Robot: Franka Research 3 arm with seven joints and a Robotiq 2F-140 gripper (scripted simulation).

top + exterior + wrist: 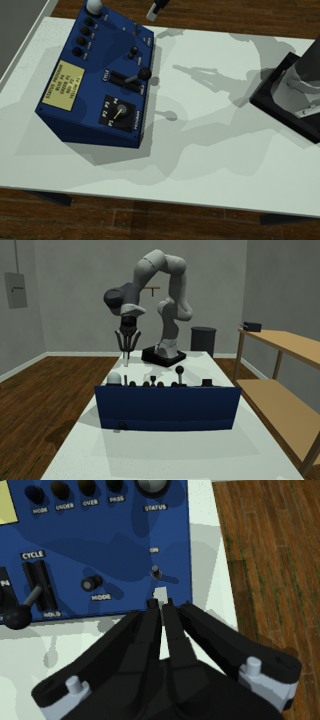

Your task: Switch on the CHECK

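The blue console [98, 74] stands on the white table. Its CHECK toggle [135, 29] is a small grey lever near the console's far right corner; in the wrist view [155, 572] it stands just below the ON label. My gripper [152, 14] is shut and empty, raised above and just off the console's edge near the toggle, not touching it. In the exterior view my gripper [126, 361] hangs above the toggle [125, 380]. In the wrist view the fingertips [160, 601] sit just short of the toggle.
On the console are the MODE knob [133, 50], the CYCLE/HOLD lever [140, 75], the PROGRAM dial [119, 112] pointing to P1, a white STATUS dome [93, 6] and several dark lamps. The robot base [289, 95] stands at the right.
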